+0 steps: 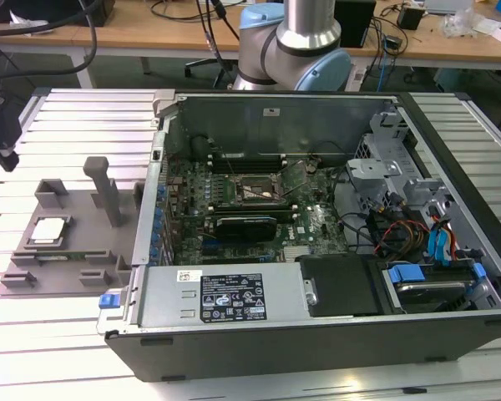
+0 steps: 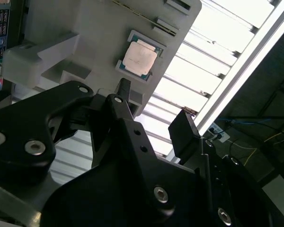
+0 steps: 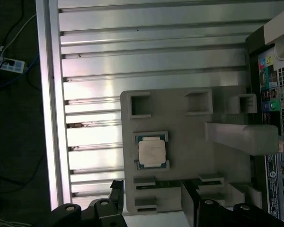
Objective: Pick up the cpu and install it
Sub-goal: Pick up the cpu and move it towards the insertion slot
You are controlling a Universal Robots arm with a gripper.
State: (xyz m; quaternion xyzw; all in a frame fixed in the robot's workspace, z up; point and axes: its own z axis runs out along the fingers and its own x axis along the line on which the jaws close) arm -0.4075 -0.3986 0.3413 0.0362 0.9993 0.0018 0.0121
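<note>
The cpu is lying in the grey tray, apart from the gripper, which is hanging part open and empty.

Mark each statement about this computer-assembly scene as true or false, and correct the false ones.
1. The cpu lies in a recess of the grey tray. True.
2. The pincer is shut on the cpu. False: its jaws stand open and hold nothing, apart from the cpu.
3. In the exterior view, the grey tray sits to the right of the computer case. False: it sits to the exterior view's left of the case.
4. The computer case lies open, with its motherboard showing. True.
</note>
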